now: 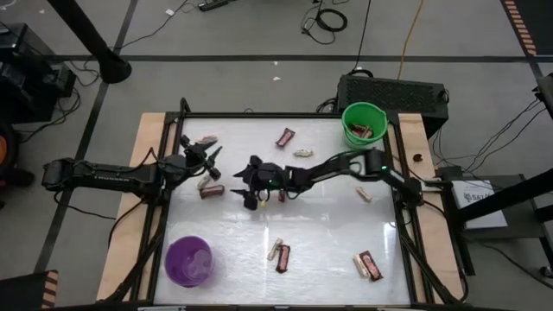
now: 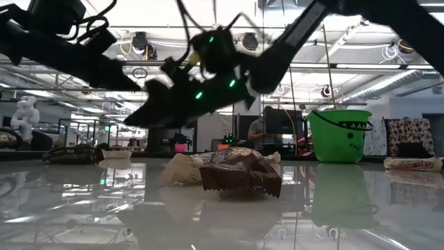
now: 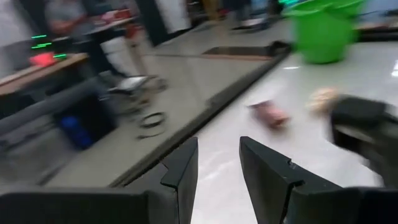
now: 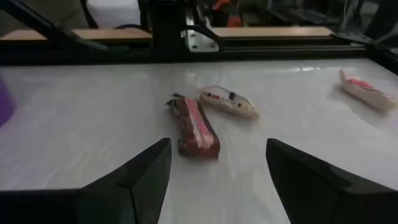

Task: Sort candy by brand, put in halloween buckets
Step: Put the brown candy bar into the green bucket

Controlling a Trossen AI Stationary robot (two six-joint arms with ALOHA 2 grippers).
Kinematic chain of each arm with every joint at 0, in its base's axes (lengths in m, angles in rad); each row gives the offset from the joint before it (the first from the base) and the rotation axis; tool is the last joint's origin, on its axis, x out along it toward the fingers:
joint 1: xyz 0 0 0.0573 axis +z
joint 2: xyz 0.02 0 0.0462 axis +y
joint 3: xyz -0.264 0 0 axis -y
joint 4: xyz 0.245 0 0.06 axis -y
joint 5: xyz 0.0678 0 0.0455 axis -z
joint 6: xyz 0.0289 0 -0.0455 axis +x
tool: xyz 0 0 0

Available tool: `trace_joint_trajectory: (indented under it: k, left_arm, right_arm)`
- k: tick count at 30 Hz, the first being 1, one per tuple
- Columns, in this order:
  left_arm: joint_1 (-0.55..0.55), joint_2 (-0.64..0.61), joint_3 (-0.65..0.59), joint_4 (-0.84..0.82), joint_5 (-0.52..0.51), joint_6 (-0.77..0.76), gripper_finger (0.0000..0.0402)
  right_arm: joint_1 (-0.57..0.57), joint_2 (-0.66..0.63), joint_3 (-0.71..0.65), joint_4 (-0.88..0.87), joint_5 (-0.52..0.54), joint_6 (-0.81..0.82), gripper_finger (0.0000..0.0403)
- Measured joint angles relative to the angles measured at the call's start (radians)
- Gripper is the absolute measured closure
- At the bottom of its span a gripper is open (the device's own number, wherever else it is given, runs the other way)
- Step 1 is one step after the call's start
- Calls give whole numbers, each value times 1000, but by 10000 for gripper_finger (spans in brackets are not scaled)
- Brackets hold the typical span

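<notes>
Wrapped candy (image 1: 282,257) lies scattered between green bucket (image 1: 364,123) and purple bucket (image 1: 188,260).

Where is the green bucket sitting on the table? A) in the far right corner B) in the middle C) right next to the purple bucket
A: the green bucket stands at the table's far right corner, while the purple bucket sits at the near left.

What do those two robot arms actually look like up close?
Both are slim, dark, jointed arms with small green lights glowing along them. The left pincer and right pincer each end in two flat black wedge-shaped fingers. Thin dark cables loop around the wrists.
</notes>
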Motion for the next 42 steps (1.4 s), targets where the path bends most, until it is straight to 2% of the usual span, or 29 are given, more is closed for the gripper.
trace_joint_trajectory:
  k: [4,6,12,17,22,27,30,35,42]
  left_arm:
    - [0,0,0,-34,-162,1,274]
    - [0,0,0,-45,-195,2,274]
    - [0,0,0,-58,-195,1,274]
    - [0,0,0,-66,-172,-2,274]
    - [0,0,0,-66,-169,-7,274]
    - [0,0,0,-66,-165,-8,274]
    - [0,0,0,-66,-128,-8,274]
    - [0,0,0,-88,-11,-8,274]
    - [0,0,0,-117,13,-6,274]
  right_arm:
    - [4,130,133,12,0,-8,149]
    - [8,185,213,-40,0,-29,149]
    - [24,296,428,-266,-31,-50,149]
    - [31,316,487,-342,-25,-46,160]
    - [32,317,487,-341,-22,-22,219]
    - [30,319,487,-340,-18,12,319]
    - [24,317,486,-342,-10,24,383]
    - [22,296,484,-369,0,21,398]
    - [23,231,484,-519,20,-18,402]
